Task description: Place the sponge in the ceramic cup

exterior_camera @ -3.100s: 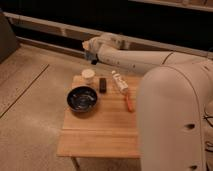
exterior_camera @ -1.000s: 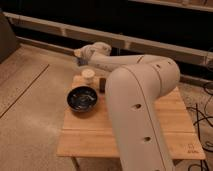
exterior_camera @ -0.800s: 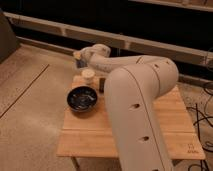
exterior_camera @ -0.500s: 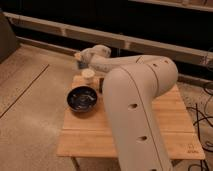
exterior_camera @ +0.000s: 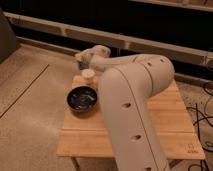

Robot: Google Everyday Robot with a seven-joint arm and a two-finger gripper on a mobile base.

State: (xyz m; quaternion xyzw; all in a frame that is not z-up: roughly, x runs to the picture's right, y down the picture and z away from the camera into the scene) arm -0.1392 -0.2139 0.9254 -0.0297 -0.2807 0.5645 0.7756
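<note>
The cream-white ceramic cup (exterior_camera: 88, 75) stands upright near the back left corner of the wooden table (exterior_camera: 165, 135). My gripper (exterior_camera: 80, 61) hangs just left of and behind the cup, over that corner. A small blue-grey patch right at the gripper's tip looks like the sponge (exterior_camera: 80, 66). I cannot tell whether the gripper holds it or only touches it. My arm (exterior_camera: 135, 100) stretches across the middle of the table and hides what lies behind it.
A wide dark bowl (exterior_camera: 82, 98) sits just in front of the cup, on the table's left side. The table's left edge and back edge run close to the gripper. Speckled floor lies to the left, and cables lie at the far right.
Since 3.1 s ago my arm has swung over the table's middle. Within the last second the gripper sank slightly toward the back left corner beside the cup.
</note>
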